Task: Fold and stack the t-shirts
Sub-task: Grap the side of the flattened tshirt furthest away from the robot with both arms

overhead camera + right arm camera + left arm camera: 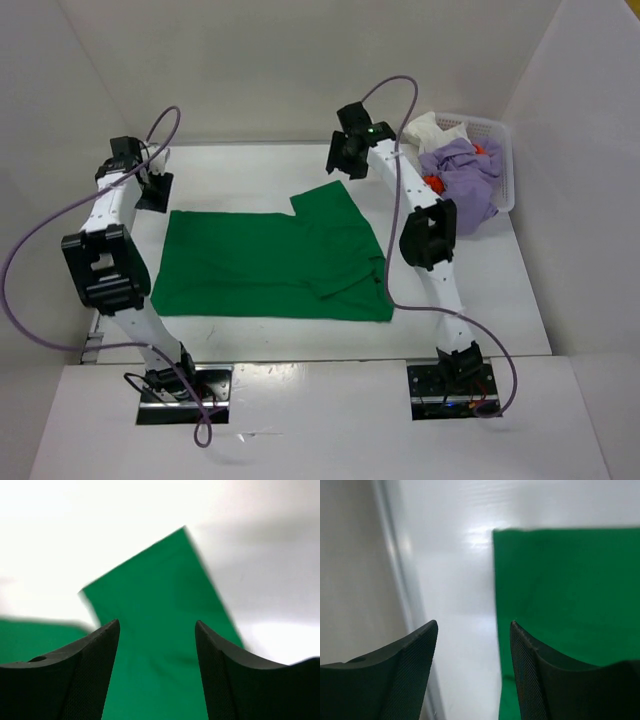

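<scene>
Nothing readable is showing in any of the three views: no lettering, label, brand mark or number is appearing on any surface. The green t-shirt [270,265], spreading out ahead of the left claw [473,625] and the right claw [157,622], is showing only plain cloth.
</scene>
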Robot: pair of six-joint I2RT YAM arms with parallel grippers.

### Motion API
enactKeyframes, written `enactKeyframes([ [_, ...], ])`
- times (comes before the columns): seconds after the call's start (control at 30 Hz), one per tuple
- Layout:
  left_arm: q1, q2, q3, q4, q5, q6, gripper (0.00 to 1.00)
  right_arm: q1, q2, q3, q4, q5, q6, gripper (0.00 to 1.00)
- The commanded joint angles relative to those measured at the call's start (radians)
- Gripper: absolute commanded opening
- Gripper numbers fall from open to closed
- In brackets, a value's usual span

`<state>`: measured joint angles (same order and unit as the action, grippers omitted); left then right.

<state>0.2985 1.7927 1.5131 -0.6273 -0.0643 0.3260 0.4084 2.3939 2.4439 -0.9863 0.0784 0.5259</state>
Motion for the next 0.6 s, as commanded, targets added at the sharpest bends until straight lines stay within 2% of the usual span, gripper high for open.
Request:
enactKeyframes([
  [0.0, 0.008, 0.129, 0.081, 0.043, 0.145, -0.105, 0.67, -0.048, 0.21, 0.197, -0.018, -0.045, -0.06, 0.67],
  [0.1, 0.008, 0.206, 0.081, 0.113, 0.175, -0.13, 0.67, -0.048, 0.304, 0.373, 0.004, -0.009, -0.07, 0.67],
  [0.3, -0.01, 0.316, 0.131, 0.164, 0.14, -0.176, 0.68, -0.013, 0.473, 0.53, 0.077, -0.02, -0.043, 0.67],
  [0.43, -0.01, 0.366, 0.141, 0.164, 0.139, -0.195, 0.68, 0.009, 0.545, 0.534, 0.074, 0.009, -0.043, 0.67],
  [0.5, -0.01, 0.381, 0.141, 0.155, 0.139, -0.196, 0.68, 0.018, 0.545, 0.503, 0.051, 0.018, -0.053, 0.6],
  [0.57, -0.01, 0.381, 0.141, 0.155, 0.139, -0.196, 0.68, 0.029, 0.545, 0.491, 0.023, 0.049, -0.053, 0.6],
])
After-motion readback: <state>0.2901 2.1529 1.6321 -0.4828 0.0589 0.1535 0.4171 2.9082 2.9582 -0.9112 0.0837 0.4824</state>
